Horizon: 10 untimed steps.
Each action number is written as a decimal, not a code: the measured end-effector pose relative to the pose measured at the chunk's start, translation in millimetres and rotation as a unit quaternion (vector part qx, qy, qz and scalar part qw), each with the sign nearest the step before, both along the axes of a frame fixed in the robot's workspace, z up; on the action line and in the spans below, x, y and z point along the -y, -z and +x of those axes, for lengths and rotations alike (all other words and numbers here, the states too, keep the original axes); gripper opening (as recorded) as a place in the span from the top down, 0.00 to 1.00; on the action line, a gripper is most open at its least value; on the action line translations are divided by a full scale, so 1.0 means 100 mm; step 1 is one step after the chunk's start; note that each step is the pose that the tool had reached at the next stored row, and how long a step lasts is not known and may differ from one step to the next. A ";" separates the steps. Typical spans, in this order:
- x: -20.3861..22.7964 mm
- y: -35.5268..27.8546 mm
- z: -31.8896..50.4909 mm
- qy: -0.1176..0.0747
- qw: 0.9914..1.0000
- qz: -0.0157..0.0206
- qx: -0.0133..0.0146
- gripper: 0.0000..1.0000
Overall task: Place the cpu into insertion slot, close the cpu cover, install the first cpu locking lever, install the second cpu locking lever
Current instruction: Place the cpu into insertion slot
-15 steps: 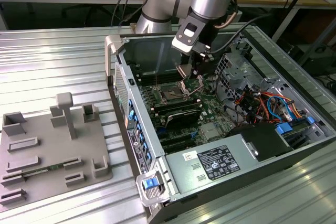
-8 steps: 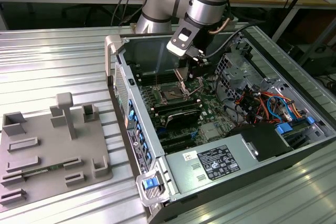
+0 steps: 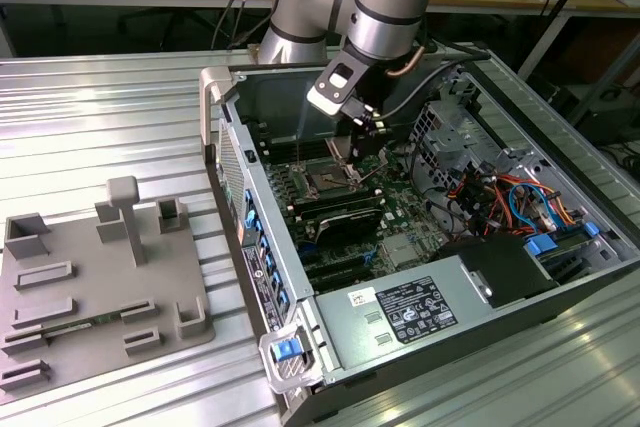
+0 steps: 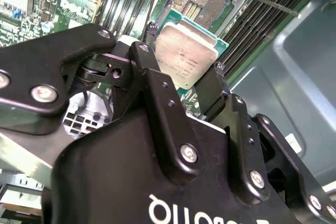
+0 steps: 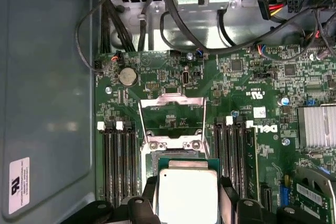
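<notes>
Two fingers [image 4: 153, 85] clamp the cpu [image 4: 185, 56], which hides part of the insertion slot [image 4: 197, 1].

The cpu [image 5: 188, 195] has a silver-grey top and a green rim. The fingers [image 4: 157, 93] of the gripper [image 4: 181, 64] are black with silver screw heads. The circuit board [image 5: 173, 72] is green, speckled with small silver and black parts. The cpu cover [image 5: 170, 141] is shiny silver. The insertion slot [image 4: 197, 3] looks dull grey-brown, perhaps finely dotted. Black memory slots [image 5: 121, 161] run in stripes. Orange, red and blue cables [image 3: 500, 192] lie at the exterior view's right. The table [image 3: 100, 107] is silver with long ribs.
</notes>
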<state>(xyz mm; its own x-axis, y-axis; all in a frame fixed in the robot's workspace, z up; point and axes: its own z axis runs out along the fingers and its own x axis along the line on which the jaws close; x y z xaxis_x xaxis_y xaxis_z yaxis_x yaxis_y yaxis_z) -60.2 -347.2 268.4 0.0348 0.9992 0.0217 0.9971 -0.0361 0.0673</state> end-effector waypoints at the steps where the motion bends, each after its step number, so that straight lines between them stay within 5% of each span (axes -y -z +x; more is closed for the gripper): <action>1: -0.003 0.007 -0.009 0.000 1.000 0.000 0.000 0.45; 10: -0.015 0.034 -0.032 0.001 1.000 0.000 0.000 0.45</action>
